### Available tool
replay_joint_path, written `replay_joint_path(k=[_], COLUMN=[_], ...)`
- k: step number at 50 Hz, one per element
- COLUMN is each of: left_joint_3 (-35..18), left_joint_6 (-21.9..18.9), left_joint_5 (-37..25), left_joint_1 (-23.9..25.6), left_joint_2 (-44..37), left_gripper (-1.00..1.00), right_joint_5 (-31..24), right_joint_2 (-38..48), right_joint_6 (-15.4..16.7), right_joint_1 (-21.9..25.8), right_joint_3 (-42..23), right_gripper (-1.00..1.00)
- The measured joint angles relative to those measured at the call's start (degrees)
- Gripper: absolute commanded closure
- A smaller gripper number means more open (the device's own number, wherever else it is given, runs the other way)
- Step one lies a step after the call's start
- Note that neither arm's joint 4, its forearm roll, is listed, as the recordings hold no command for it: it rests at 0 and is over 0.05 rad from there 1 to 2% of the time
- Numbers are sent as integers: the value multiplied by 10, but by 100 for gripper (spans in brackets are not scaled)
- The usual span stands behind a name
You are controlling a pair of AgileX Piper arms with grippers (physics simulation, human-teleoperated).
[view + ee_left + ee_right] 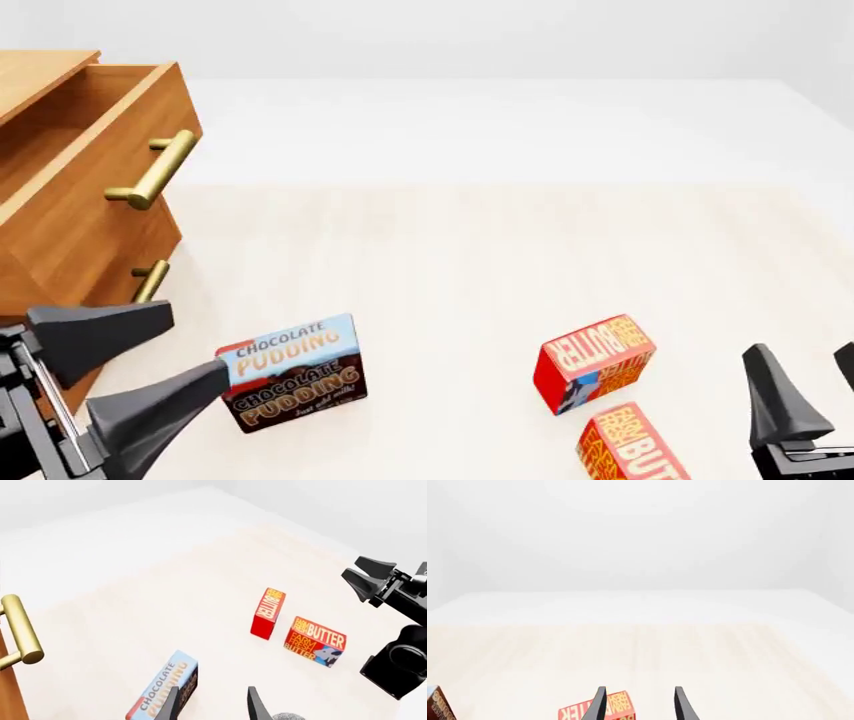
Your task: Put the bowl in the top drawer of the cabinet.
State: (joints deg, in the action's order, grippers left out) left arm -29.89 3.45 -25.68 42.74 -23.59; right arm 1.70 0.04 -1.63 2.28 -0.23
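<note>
At the left edge of the front view, the cabinet (74,215) stands with the top drawer (94,140) pulled out and its hollow showing, brass handle (154,170) angled toward us. That part of the job looks done. The bowl, though, is hard to find: the only hint is a speckled grey sliver (288,716) at the very edge of the left wrist view, beside the fingertips, and I cannot say for sure that is it.

Left claw (127,370) hangs low beside the cabinet, jaws spread wide and holding nothing, the chocolate pudding box (291,372) just past its tips. Right claw (801,390) sits low on the other side, fingers apart and empty too, with two red butter boxes (594,365) (630,445) lying on the pale surface (441,270) near it.

So my read is that we are at the fetch stage. Next, one arm must locate the bowl, drop over its rim and close. Then comes a lift high enough to clear the drawer's front wall before releasing inside.
</note>
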Motion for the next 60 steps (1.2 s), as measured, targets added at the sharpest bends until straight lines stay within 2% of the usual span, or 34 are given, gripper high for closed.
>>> replay_joint_path(k=[13, 30, 46, 60], left_joint_3=[3, -8, 29, 38], left_joint_6=[3, -6, 28, 51], left_joint_5=[4, -27, -15, -6], left_joint_1=[26, 39, 98, 143], left_joint_2=[-36, -79, -153, -201], left_gripper=[-100, -100, -100, -100], right_joint_5=[1, 1, 1, 2], right_joint_2=[0, 0, 0, 0], right_joint_6=[-2, -4, -3, -4], right_joint_1=[2, 2, 3, 4], right_joint_3=[0, 0, 0, 0], right_gripper=[-100, -100, -100, -100])
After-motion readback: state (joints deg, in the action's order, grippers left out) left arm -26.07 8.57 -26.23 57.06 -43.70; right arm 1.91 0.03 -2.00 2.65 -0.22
